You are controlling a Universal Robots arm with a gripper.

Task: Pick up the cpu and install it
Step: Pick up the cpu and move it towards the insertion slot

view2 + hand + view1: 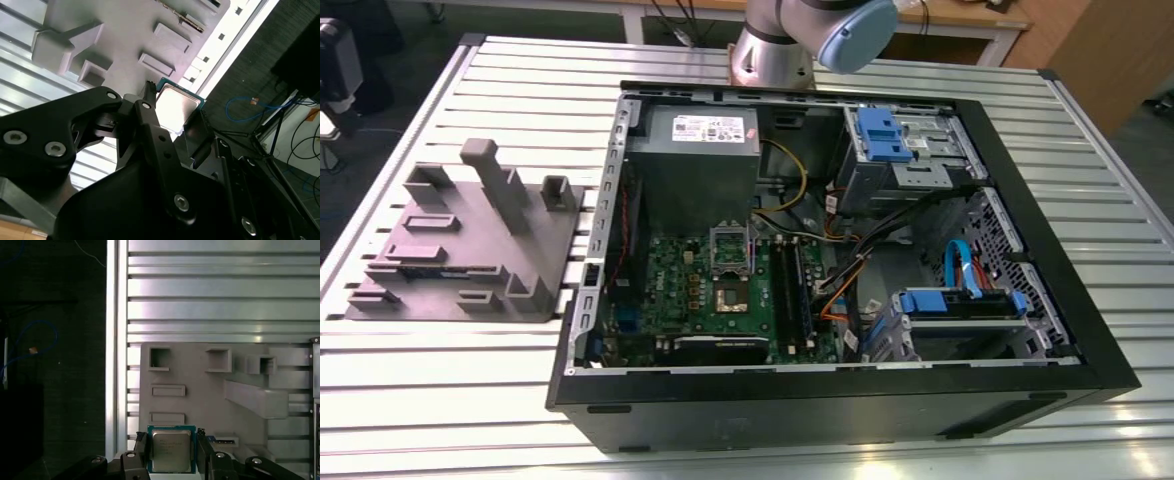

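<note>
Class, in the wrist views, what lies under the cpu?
The grey fixture on the slatted table. The cpu, held in the gripper, covers the spot directly beneath it.

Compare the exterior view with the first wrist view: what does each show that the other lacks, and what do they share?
The exterior view contributes the open black computer case, its green circuit board and the silver-grey robot arm. The first wrist view contributes the small square silvery cpu, clamped between the black jaws. Both show the grey moulded fixture block lying on the ribbed aluminium table.
</note>
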